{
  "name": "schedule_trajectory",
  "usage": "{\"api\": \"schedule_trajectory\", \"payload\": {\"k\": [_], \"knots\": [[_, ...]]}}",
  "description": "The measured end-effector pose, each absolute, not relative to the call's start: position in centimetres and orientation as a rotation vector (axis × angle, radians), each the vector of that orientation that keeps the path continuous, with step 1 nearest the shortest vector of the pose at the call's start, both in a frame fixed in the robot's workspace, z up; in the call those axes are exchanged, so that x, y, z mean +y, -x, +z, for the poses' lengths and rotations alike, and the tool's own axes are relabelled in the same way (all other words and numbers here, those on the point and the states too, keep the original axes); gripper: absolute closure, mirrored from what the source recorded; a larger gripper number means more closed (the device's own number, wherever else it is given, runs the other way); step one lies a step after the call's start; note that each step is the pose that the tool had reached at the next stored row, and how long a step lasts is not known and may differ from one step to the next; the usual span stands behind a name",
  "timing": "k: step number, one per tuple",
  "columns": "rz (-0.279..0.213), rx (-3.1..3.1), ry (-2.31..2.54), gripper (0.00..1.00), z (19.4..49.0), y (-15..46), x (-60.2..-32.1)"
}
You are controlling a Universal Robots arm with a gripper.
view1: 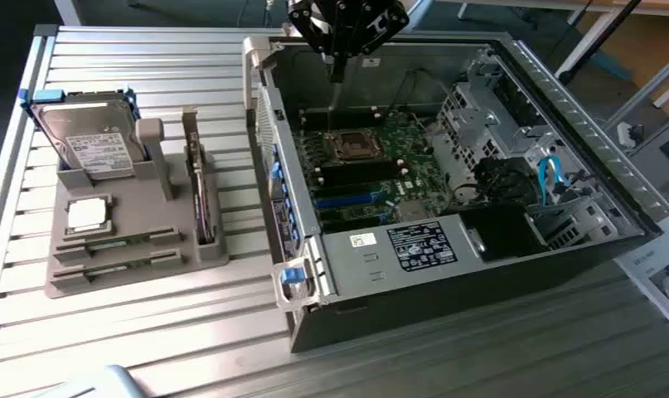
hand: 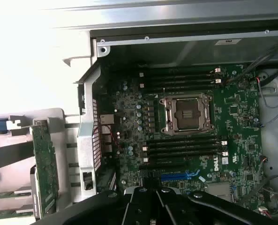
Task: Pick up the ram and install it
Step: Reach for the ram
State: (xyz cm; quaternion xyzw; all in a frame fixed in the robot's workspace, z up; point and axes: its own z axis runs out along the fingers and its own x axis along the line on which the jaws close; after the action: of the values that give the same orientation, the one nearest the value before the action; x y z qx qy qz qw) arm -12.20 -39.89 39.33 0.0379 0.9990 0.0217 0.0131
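Observation:
The ram [view1: 202,203] is the low green sticks in the grey holder's front slots, at the exterior view's left of the open computer case [view1: 423,274]. The wrist view shows the ram [hand: 45,164] at its lower left edge. My gripper [view1: 336,75] hangs above the far end of the case, over the motherboard [view1: 390,166], well apart from the ram. Its black fingers [hand: 141,204] lie together with nothing between them. Empty dark memory slots [hand: 185,145] run along both sides of the open processor socket [hand: 185,112].
The holder also carries a silver hard drive [view1: 91,145], a square processor chip [view1: 88,214] and a tall expansion card standing on edge. Cables and a metal cage [view1: 533,191] fill the case's right side. The slatted metal table [view1: 146,348] lies around.

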Motion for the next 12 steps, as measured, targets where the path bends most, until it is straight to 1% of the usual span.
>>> {"api": "schedule_trajectory", "payload": {"k": [12], "knots": [[0.068, 3.113, -0.118, 0.9, 39.33, 12.2, -39.89]]}}
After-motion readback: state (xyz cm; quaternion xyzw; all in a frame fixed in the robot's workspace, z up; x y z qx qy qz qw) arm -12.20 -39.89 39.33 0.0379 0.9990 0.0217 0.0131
